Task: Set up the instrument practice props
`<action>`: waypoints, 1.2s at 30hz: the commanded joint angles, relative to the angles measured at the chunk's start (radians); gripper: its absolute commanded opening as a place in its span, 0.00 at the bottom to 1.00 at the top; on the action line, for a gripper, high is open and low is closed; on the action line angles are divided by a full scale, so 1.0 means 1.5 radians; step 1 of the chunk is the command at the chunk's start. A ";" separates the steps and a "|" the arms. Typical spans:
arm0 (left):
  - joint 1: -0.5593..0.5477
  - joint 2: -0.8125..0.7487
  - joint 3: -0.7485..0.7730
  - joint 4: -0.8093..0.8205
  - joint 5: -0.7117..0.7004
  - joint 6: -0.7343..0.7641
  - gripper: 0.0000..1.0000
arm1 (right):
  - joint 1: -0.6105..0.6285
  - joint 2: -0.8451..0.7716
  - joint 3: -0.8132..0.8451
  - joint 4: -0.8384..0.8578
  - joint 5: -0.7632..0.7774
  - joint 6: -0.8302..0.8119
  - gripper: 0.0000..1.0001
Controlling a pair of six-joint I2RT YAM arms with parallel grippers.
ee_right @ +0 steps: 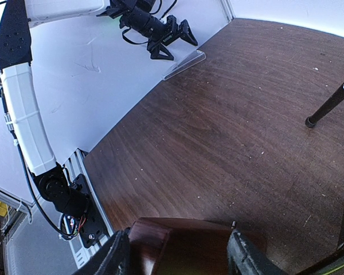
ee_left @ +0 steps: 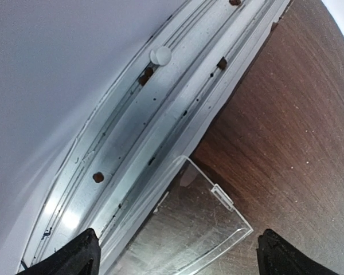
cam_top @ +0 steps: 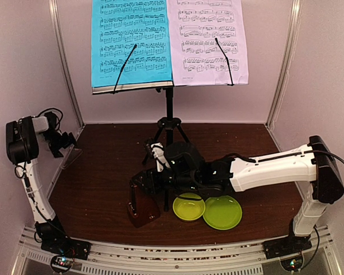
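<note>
In front of the music stand (cam_top: 169, 109), the right hand (ee_right: 179, 255) grips the metronome (cam_top: 142, 211) by its sides, probably to set it upright on the desk (cam_top: 103, 166). Left of the stand, the left hand (cam_top: 63, 142) hangs open, empty.

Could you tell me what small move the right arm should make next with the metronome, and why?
Probably lower the metronome squarely onto the table before any release. The right gripper has its fingers on both sides of the brown body, yet whether the base rests flat cannot be told. The cyan sheet and lilac sheet already sit on the music stand.
</note>
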 commanded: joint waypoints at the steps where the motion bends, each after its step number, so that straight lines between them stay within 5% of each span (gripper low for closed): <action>1: 0.007 0.023 0.038 -0.016 -0.014 0.021 0.98 | 0.000 -0.001 0.006 -0.034 0.010 -0.002 0.58; 10: 0.013 0.072 0.119 -0.093 0.019 0.027 0.98 | -0.001 0.001 0.012 -0.041 0.010 -0.004 0.58; 23: 0.015 0.102 0.079 -0.070 0.165 -0.016 0.98 | 0.000 -0.007 0.004 -0.035 0.012 0.003 0.58; 36: -0.048 -0.049 -0.007 -0.014 0.113 -0.003 0.96 | 0.003 -0.007 0.006 -0.032 0.016 0.004 0.58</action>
